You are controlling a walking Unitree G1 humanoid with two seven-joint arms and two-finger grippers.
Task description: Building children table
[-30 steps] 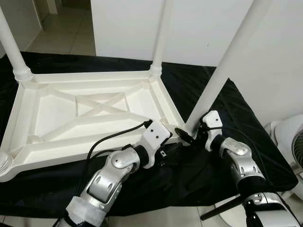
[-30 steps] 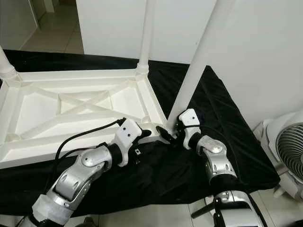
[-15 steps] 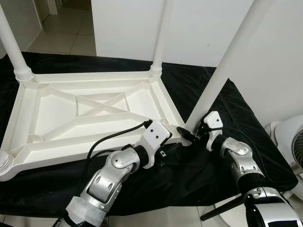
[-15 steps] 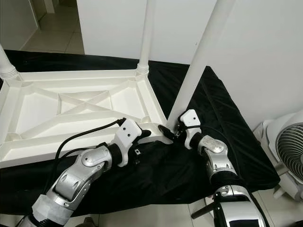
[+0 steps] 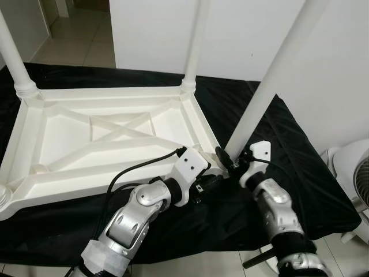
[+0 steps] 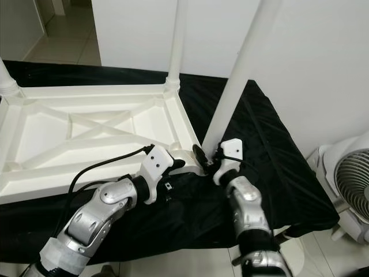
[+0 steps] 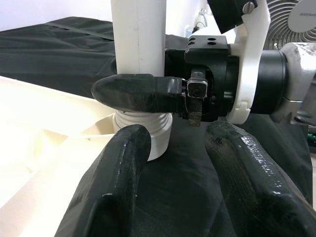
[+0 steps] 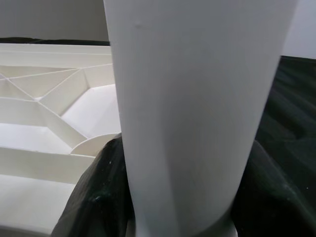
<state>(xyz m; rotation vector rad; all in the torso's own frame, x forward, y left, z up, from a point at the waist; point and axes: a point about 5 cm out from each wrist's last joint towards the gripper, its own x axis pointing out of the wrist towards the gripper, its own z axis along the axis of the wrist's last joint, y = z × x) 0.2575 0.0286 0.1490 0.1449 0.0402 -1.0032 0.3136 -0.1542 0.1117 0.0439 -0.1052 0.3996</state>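
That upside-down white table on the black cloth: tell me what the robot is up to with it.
The robot is fitting a leg to a white plastic children's table top that lies upside down on a black cloth. Its right gripper has its jaws closed around the base of the near-right table leg, which stands upright in its corner socket. The left gripper waits beside that socket, jaws open, holding nothing. Two far legs are already standing, and a white fan sits on the floor at the right.

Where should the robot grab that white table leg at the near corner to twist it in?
Low on the table leg, just above its ribbed base, where the right end effector already closes on it from the right. The leg is a smooth round tube, so fingers on opposite sides near the socket probably turn it best.
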